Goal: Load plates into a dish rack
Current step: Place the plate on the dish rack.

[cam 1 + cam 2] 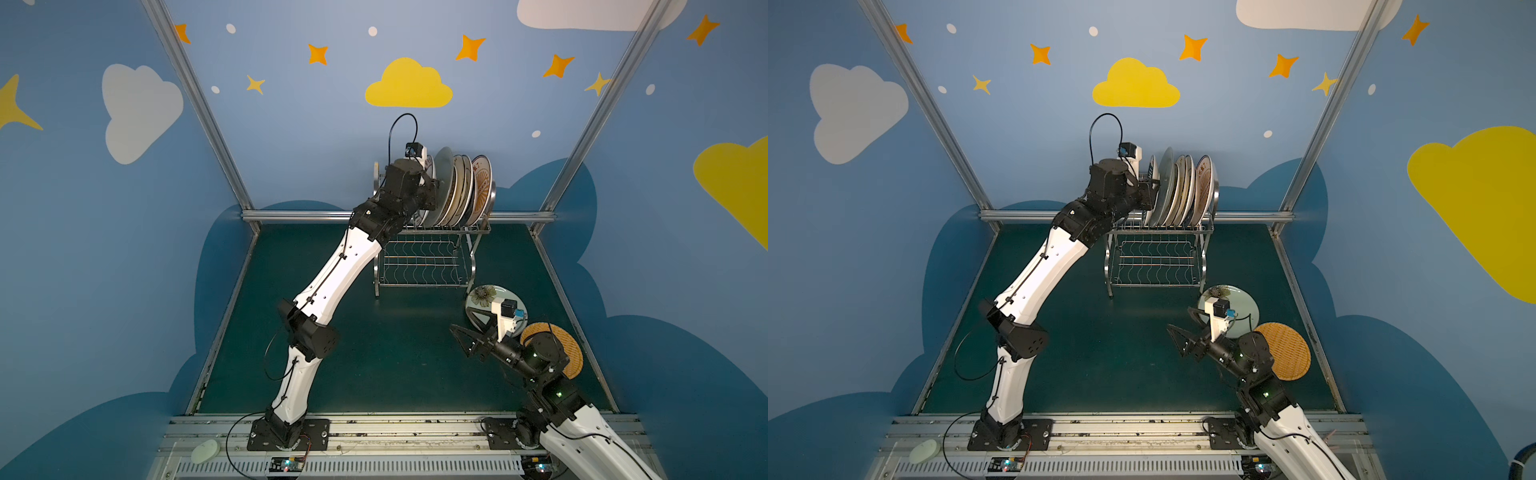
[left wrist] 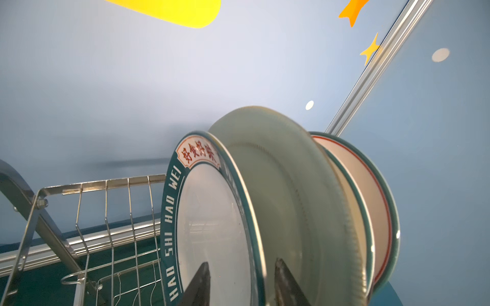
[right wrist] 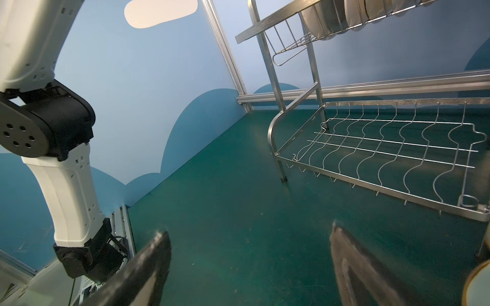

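Observation:
The steel dish rack stands at the back of the green mat. Several plates stand on edge in its top tier, and its lower shelf is bare. My left gripper is open up there, one finger on each side of the green-lettered plate, neither pressing on it. A pale green plate stands just behind it. A flower-printed pale green plate and an orange woven-look plate lie flat to the right of the rack. My right gripper hovers open over the mat, holding nothing.
Aluminium posts and a rail frame the blue walls close behind the rack. A pale oval object lies on the front rail beside the left arm's base. The left arm's forearm slants across the mat's left half.

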